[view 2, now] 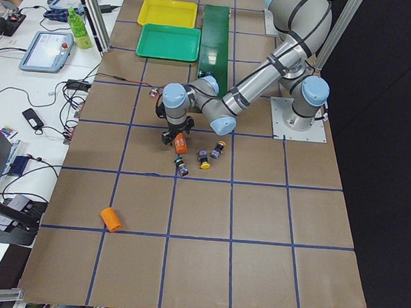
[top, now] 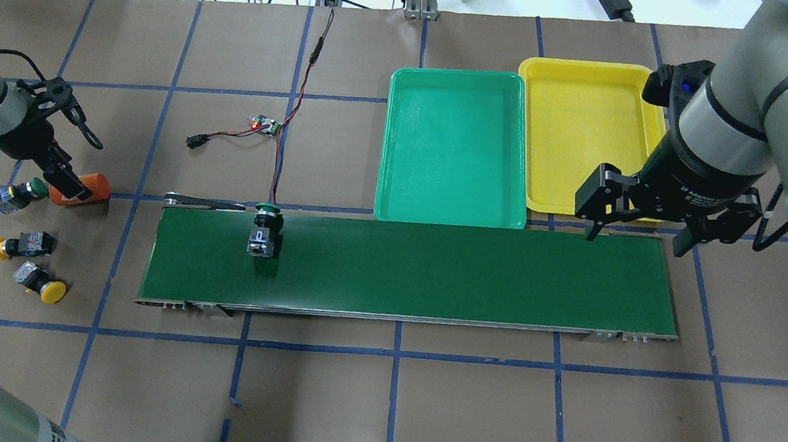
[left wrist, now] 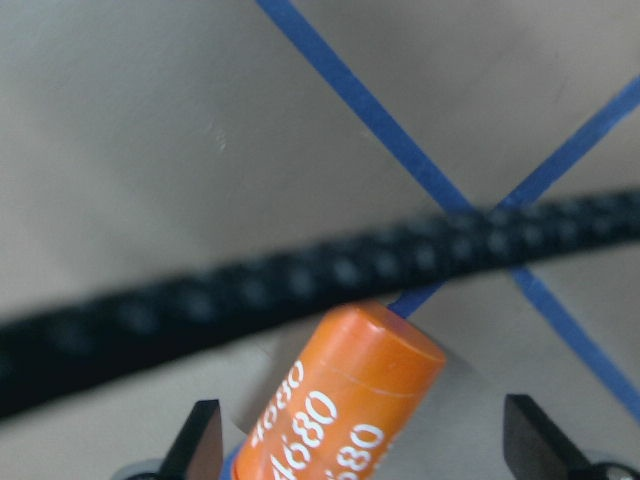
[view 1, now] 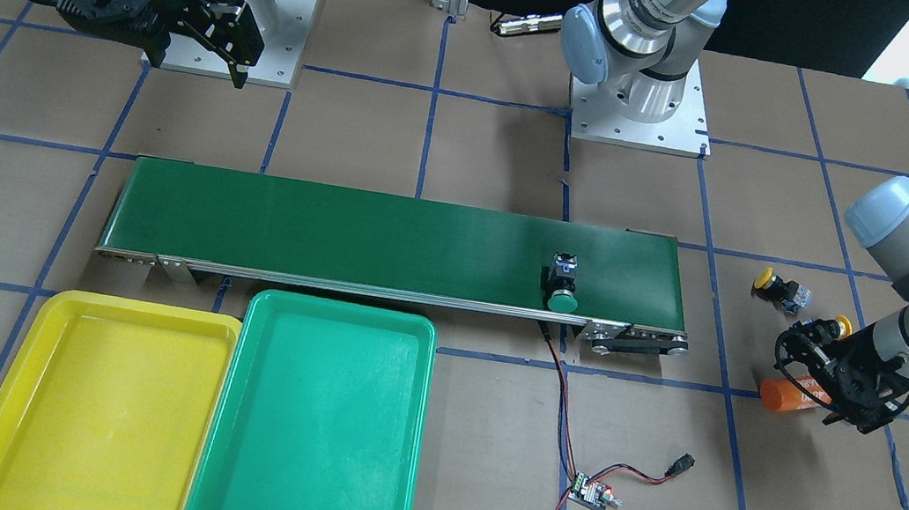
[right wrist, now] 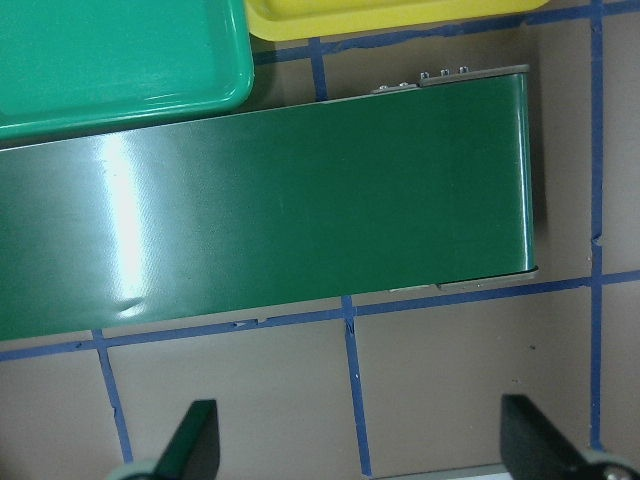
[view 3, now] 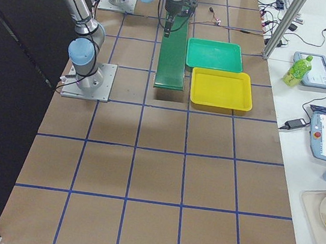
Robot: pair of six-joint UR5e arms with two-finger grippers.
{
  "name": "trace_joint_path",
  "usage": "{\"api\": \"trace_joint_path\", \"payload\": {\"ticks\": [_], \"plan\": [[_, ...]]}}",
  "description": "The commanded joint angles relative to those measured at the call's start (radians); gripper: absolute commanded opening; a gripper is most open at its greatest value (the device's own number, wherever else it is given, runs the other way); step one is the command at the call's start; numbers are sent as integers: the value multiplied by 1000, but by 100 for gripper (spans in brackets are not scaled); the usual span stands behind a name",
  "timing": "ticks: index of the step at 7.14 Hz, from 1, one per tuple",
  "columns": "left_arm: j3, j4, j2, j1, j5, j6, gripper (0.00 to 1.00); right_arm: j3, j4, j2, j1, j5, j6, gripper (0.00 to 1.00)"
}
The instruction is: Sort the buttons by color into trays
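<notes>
One green button (top: 265, 231) lies on its side on the conveyor belt (top: 433, 269) near its left end; it also shows in the front view (view 1: 564, 284). A second green button (top: 20, 193) and two yellow buttons (top: 21, 245) (top: 40, 283) lie on the table left of the belt. My left gripper (top: 84, 170) is open and low over an orange "4680" cylinder (left wrist: 340, 400), a finger on each side. My right gripper (top: 632, 240) is open and empty above the belt's right end. The green tray (top: 457, 147) and yellow tray (top: 586, 139) stand side by side beyond the belt, with nothing in them.
A small circuit board (top: 265, 125) with red-black wires lies left of the green tray, with one wire running to the belt's left end. A second orange cylinder (view 2: 111, 219) lies far off on the table in the exterior left view.
</notes>
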Motion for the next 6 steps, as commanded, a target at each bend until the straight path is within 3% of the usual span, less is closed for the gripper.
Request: {"api": "trace_joint_path", "payload": {"ticks": [1, 2, 3, 4, 6], "plan": [[-17, 31, -23, 9, 1, 57, 100, 5, 0, 1, 2, 0, 5, 100], [-20, 31, -23, 16, -1, 36, 89, 7, 1, 4, 2, 6, 2, 100], [-20, 31, -23, 19, -1, 32, 24, 24, 4, -1, 2, 7, 3, 100], [-21, 25, -2, 19, 10, -39, 0, 48, 1, -8, 2, 6, 2, 100], [-56, -57, 79, -5, 44, -366, 0, 57, 4, -15, 2, -8, 8, 100]]}}
